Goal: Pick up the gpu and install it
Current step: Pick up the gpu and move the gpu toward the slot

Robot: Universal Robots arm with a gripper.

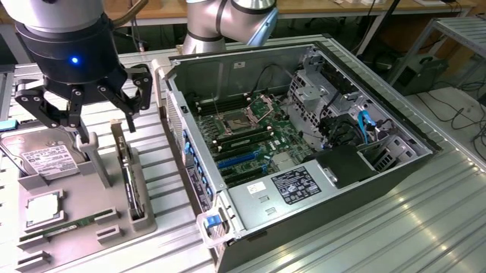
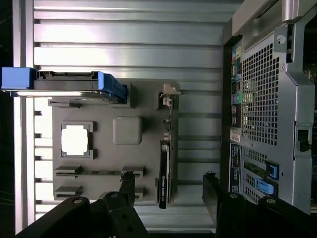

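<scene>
The gpu (image 1: 126,173) stands on its edge in a slot of the grey holder tray (image 1: 106,196), to the left of the open computer case (image 1: 304,142) in the exterior view. My gripper (image 1: 101,122) hangs above the tray with its black fingers spread wide, open and holding nothing. In the wrist view the gpu (image 2: 165,166) shows edge-on, its silver bracket (image 2: 170,94) at the far end. It lines up between the two fingertips of my gripper (image 2: 168,179), which are still apart from it.
The tray also holds a hard drive (image 1: 42,154), a square processor (image 1: 44,207) and a green memory stick (image 1: 70,224). The case's rear panel (image 2: 267,114) sits close beside the tray. The motherboard (image 1: 243,133) lies exposed inside the case.
</scene>
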